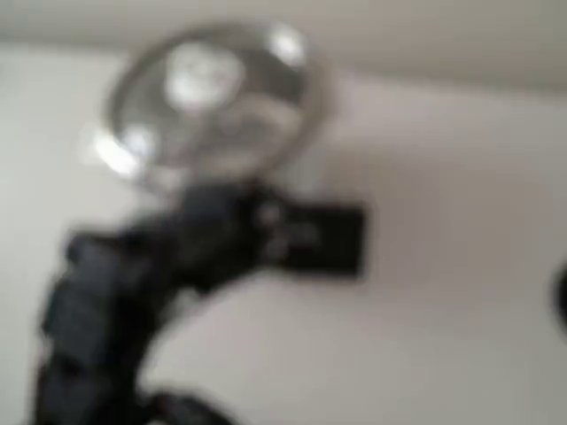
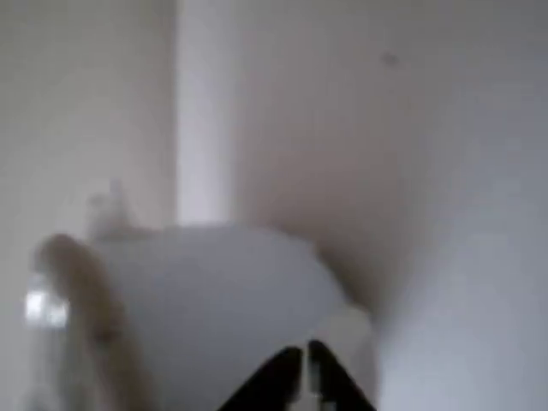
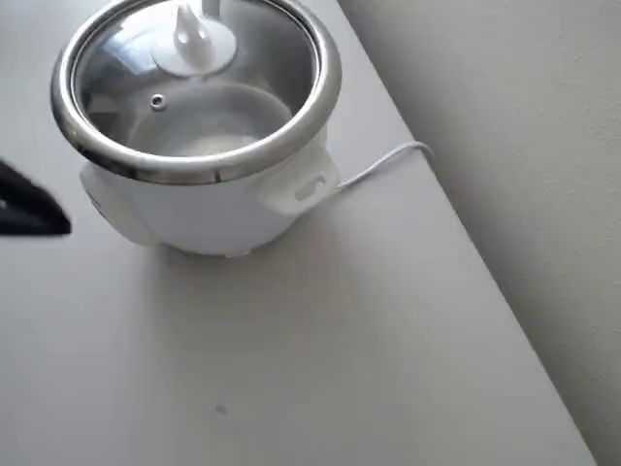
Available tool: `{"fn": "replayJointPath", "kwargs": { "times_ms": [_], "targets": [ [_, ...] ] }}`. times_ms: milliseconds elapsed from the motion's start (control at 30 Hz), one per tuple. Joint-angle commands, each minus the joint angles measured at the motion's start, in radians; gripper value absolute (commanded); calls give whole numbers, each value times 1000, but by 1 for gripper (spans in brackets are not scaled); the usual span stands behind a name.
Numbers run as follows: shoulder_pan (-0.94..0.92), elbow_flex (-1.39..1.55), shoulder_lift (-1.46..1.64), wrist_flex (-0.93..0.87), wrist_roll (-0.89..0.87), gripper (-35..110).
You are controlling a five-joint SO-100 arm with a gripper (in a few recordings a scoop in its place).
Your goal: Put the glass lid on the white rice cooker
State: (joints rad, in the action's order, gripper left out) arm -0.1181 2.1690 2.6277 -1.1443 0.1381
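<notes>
1. The white table (image 3: 320,349) fills most of the overhead view, its right edge running on a slant, with a paler floor or wall surface beyond it.
2. The white rice cooker (image 3: 218,209) stands near the top left of the overhead view, one small side handle (image 3: 301,186) facing the lower right. In the fixed view it is a blurred round shape (image 1: 208,97) at the top of the picture.
3. The black robot arm (image 1: 115,292) reaches up from the lower left of the fixed view toward the cooker; the picture is too blurred to show its parts clearly.
4. The glass lid (image 3: 223,112) sits on the cooker, its metal rim lying level on the cooker's rim all the way round, so far as the overhead view shows. Its white knob (image 3: 194,44) stands upright at the centre, with the small steam-vent hole (image 3: 157,100) just beside it.
5. A thin white cord (image 3: 383,163) runs from behind the cooker toward the table's right edge.
6. The gripper (image 2: 305,364) shows at the bottom of the wrist view as two dark fingertips nearly touching, with nothing visible between them, in front of the cooker's white wall.
</notes>
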Motion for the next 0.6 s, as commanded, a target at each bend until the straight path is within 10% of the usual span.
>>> {"fn": "replayJointPath", "kwargs": {
  "times_ms": [0, 567],
  "targets": [
    [44, 290, 222, 48, 40, 0],
    [218, 816, 663, -75, -80, 0]
  ]
}}
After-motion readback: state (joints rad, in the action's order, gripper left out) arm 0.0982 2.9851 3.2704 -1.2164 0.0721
